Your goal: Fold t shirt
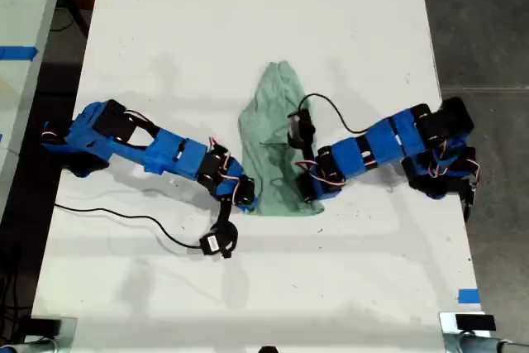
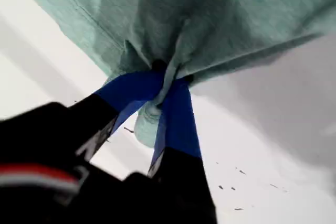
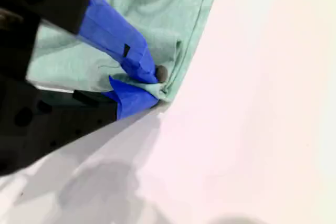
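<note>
Mint-green cloth, soft and creased: the t shirt (image 1: 275, 134) lies mid-desk in the exterior view, already folded into a narrow strip, tapering toward the far end, wider at the near hem. The white desk (image 1: 248, 14) is otherwise bare apart from cables. One blue arm reaches in from the exterior view's left, the other from its right; each meets a near corner of the cloth. Which arm is first or second I cannot fix from this view.

First wrist view: my first gripper (image 2: 167, 85) has its jaws closed on a bunched pinch of t shirt (image 2: 220, 19), cloth gathered and hanging through the gap. The corner looks lifted off the desk.

Second wrist view: my second gripper (image 3: 152, 85) has its jaws closed on the hemmed corner of the t shirt (image 3: 157, 3), close to the desk.

Judgement: next fold is hem toward the far end. Do it well by raising both corners together, keeping the edge taut between them, carrying it over evenly, then laying it down before letting go. Uneven height would skew the fold.
</note>
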